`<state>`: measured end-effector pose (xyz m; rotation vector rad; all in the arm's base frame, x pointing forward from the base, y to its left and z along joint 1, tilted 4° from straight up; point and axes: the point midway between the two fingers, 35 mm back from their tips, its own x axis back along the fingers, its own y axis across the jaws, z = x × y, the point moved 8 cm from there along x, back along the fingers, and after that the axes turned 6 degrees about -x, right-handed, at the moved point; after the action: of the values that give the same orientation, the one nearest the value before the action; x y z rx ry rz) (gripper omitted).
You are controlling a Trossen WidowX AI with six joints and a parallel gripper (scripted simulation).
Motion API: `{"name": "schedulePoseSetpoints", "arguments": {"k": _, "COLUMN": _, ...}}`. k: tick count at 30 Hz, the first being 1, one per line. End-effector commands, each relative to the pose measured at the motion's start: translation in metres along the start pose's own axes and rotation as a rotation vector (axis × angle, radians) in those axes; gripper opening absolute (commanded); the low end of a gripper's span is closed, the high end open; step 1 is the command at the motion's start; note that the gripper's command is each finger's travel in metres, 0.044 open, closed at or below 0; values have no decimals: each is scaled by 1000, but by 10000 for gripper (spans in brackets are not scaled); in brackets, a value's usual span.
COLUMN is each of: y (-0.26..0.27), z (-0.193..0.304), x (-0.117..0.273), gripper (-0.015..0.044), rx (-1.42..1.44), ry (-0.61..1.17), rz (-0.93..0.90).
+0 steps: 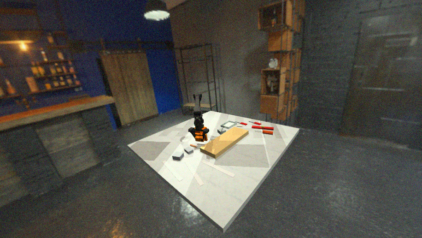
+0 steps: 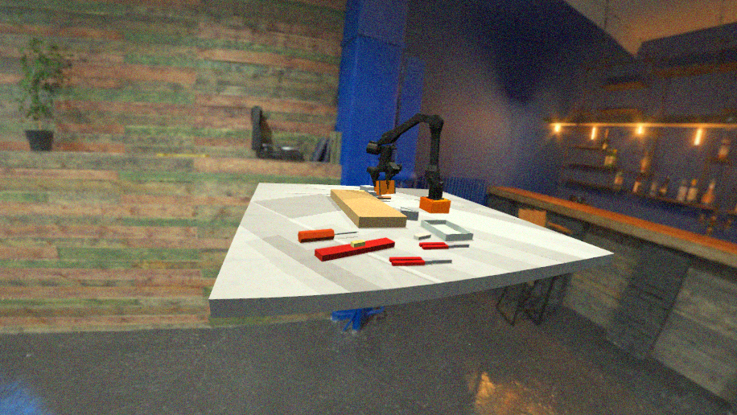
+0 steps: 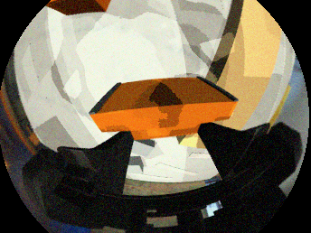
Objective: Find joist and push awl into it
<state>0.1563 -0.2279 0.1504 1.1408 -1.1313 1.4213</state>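
My gripper [image 1: 199, 133] [image 2: 384, 180] [image 3: 164, 124] is shut on the orange stud finder [image 1: 199, 136] [image 2: 384, 187] [image 3: 136, 121]. It holds it low over the table, beside one end of the tan floor panel [image 1: 225, 140] [image 2: 368, 208] [image 3: 259, 50], not over it. A small tool with a brown handle, seemingly the awl [image 1: 193, 145] [image 2: 383, 196], lies close to that end of the panel. The grey tray [image 1: 233, 125] [image 2: 459, 237] stands near the panel's other end and looks empty. The joist is hidden. No hole shows in the panel.
Grey blocks [image 1: 178, 156] [image 1: 189, 150] [image 2: 409, 213] lie near the panel. Beyond its far end are an orange-handled screwdriver [image 1: 267, 132] [image 2: 315, 235], a red level [image 1: 262, 127] [image 2: 332, 252] and red-handled tools [image 2: 433, 245] [image 2: 407, 260]. Pale strips [image 1: 218, 169] lie on the table.
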Motion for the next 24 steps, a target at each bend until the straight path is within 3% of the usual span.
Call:
{"name": "schedulePoseSetpoints", "arguments": {"k": 1, "y": 0, "z": -3, "x": 2, "gripper": 0, "rx": -3, "ry": 37, "rz": 3}}
{"name": "schedulePoseSetpoints", "arguments": {"k": 24, "y": 1, "z": -14, "x": 1, "gripper": 0, "rx": -5, "ry": 143, "rz": 14}}
